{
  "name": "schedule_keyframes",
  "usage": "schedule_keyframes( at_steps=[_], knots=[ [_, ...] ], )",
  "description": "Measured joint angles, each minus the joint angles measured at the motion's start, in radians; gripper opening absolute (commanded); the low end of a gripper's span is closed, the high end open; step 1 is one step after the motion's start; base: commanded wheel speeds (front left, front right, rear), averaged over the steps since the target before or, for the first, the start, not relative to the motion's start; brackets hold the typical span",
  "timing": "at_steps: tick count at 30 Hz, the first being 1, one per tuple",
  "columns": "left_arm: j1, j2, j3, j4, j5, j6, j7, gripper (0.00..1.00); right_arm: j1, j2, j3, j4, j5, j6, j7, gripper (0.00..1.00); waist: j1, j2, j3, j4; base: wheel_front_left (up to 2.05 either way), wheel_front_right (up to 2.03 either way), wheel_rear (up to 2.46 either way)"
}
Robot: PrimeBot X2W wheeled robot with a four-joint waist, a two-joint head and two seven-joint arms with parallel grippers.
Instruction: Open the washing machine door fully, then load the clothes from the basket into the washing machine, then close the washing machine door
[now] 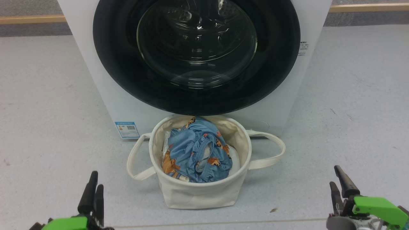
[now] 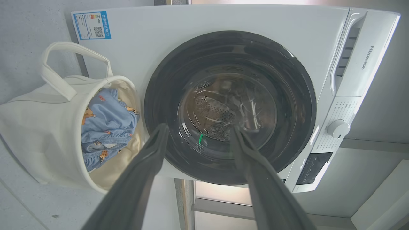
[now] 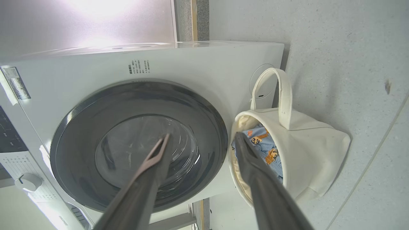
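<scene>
Standing on the grey floor [image 1: 48, 111] just in front of the washing machine [image 1: 96, 80], the basket [image 1: 198, 191] sits under the lower edge of the washing machine door [image 1: 196, 57], which lies shut against the white front. The clothes [image 1: 195, 150] are bunched inside the basket. The left gripper [image 1: 96, 180] and right gripper [image 1: 335, 175] hover apart from it on either side, fingers spread wide, holding nothing.

Dark tapered fingers [image 1: 343, 182] on left hand [image 1: 96, 180] and right hand [image 1: 335, 175]; green housings [image 1: 380, 206], perhaps wiring [image 1: 337, 208].
</scene>
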Motion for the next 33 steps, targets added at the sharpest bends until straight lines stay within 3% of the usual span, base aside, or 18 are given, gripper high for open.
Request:
schedule_keyframes(
  at_steps=[12, 24, 33],
  knots=[
    [-0.029, 0.034, -0.031, -0.002, 0.093, 0.011, -0.043, 1.00, -0.039, -0.004, 0.025, -0.011, -0.158, 0.000, -0.022, 1.00, -0.0001, 0.0000, -0.001, 0.008, 0.00, 0.00, 0.00],
    [-0.055, 0.095, -0.136, 0.020, 0.338, 0.045, -0.094, 1.00, -0.059, -0.006, 0.043, -0.002, -0.441, 0.000, -0.040, 1.00, -0.0001, 0.0000, -0.001, 0.021, 0.00, 0.00, 0.00],
    [-0.073, 0.118, -0.160, 0.022, 0.461, 0.071, -0.115, 1.00, -0.069, -0.006, 0.056, 0.004, -0.555, 0.000, -0.050, 1.00, -0.0001, 0.0000, -0.004, 0.029, 0.00, 0.00, 0.00]
  ],
)
